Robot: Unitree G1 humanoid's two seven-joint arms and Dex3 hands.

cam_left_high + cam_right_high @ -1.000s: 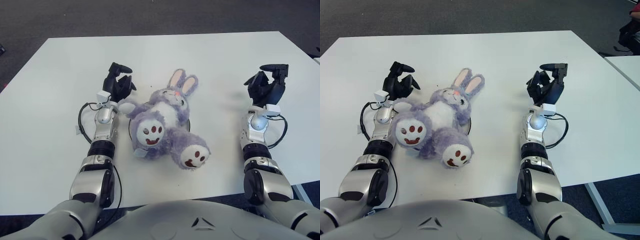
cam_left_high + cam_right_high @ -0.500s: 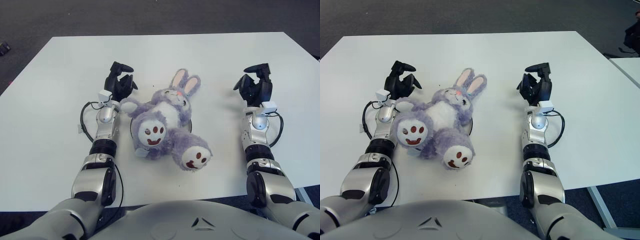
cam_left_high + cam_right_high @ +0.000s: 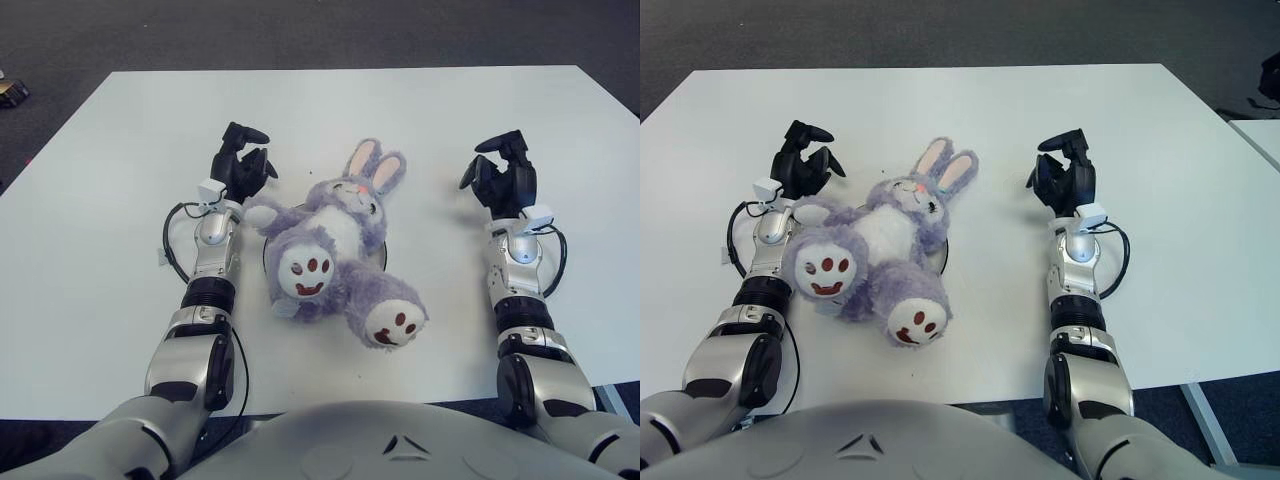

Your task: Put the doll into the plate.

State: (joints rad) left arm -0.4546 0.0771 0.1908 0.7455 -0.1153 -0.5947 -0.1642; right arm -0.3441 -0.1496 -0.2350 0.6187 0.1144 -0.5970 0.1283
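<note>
- One doll (image 3: 335, 255), a purple rabbit, is seen lying on the plate (image 3: 381, 252), which it mostly hides, on the tabletop (image 3: 120, 150).
- Left hand (image 3: 240, 168) is held beside the doll's arm, right hand (image 3: 503, 180) well apart; both are nearly closed, grasping nothing.
- A dark object (image 3: 12, 92) on the floor is shown only in the left eye view.

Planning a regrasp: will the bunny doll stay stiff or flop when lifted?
Likely floppy: the doll is plush, its legs splayed past the plate. Probably light for its size. Fuzzy fur should resist slipping.

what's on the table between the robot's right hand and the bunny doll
Nothing: in the left eye view only bare white table separates the right hand from the doll, which lies on the plate.
</note>
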